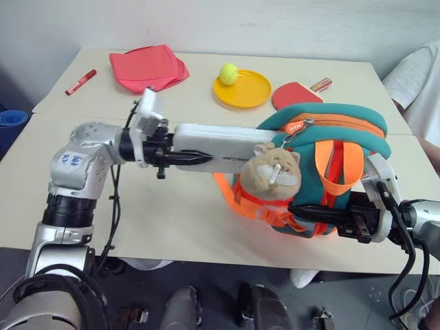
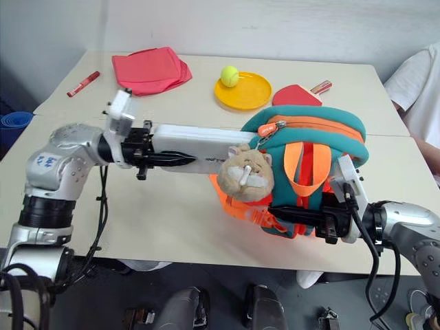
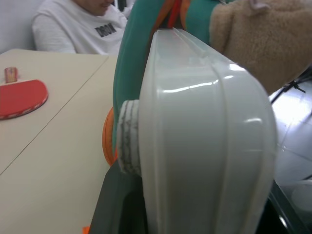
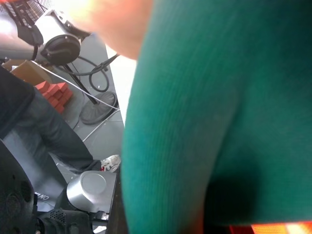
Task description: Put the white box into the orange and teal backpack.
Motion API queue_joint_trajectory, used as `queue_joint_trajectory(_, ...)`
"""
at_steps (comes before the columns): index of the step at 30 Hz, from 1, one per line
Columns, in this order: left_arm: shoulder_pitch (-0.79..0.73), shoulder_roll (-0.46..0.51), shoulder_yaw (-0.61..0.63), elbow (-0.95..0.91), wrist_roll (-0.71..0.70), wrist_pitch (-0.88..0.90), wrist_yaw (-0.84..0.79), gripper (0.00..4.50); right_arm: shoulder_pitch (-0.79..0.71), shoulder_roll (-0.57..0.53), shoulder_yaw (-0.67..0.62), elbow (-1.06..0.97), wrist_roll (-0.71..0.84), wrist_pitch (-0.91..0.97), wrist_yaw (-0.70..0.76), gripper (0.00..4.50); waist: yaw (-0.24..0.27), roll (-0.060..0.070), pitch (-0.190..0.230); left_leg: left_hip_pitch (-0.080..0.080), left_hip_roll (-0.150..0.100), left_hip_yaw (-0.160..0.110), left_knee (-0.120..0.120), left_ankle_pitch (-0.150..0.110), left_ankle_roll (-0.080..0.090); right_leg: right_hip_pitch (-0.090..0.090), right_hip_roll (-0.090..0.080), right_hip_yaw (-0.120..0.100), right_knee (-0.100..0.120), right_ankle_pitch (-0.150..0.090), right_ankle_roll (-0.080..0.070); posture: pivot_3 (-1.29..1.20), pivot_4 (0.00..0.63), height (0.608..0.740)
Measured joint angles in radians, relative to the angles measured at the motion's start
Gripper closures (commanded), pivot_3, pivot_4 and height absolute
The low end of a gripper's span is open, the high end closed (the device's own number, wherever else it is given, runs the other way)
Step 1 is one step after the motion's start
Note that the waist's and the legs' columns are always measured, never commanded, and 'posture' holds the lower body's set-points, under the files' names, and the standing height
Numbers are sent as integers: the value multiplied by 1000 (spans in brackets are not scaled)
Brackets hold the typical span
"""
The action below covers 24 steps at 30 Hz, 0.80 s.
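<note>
Pale counter (image 1: 172,227) is carrying everything. Left of the backpack (image 1: 323,172), the left tool (image 1: 180,157) is pinching the white box (image 1: 220,146) by its near end, holding it level above the counter, its long axis running straight toward the backpack's teal side. The box's far end is sitting beside the plush charm (image 1: 273,173), just at the zipper. Right of the backpack, the right tool (image 1: 323,218) is pressing together on its lower orange webbing, holding it upright.

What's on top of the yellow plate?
A yellow-green tennis ball sits on the yellow plate, near its back-left edge. The rest of the plate is bare. The orange and teal backpack in front covers none of it.
</note>
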Motion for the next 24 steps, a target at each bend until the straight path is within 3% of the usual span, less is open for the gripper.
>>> queue_joint_trajectory(4, -96, -81, -105, 30, 107, -45, 2, 3256, 5, 12, 0, 1, -19, -10, 6, 4467, 1, 0, 0, 0, -1, 0, 1, 0, 1, 0, 2, 0, 0, 0, 1, 0, 150, 740)
queue_joint_trajectory(11, -171, -383, -212, 200, 247, -81, 160, 3256, -3, 48, 36, 2, -63, -44, 20, 4467, 1, 0, 0, 0, -2, 0, 2, 1, 4, 1, 0, 0, 0, 2, 3, 0, 150, 740)
queue_joint_trajectory(16, -145, -464, -150, 197, 205, -43, 208, 1615, -10, 68, 46, 1, -91, -58, -2, 4500, -6, 0, 0, 0, 1, 0, 2, 2, 3, 1, -1, 1, 0, 2, 3, 0, 150, 740)
queue_joint_trajectory(21, -84, -378, -83, 173, 162, -48, 160, 82, -20, 107, 80, -20, -111, -63, -49, 4500, -14, 0, 0, 2, 2, 0, 1, 4, 0, 0, 0, 1, 2, 1, 2, 0, 150, 740)
queue_joint_trajectory(24, -53, -275, -19, 180, 131, -102, 81, 15, -43, 134, 99, -20, -124, -64, -87, 4500, -21, 0, 0, 2, 2, 0, 1, 4, -1, 0, 0, 1, 2, 1, 2, 0, 150, 740)
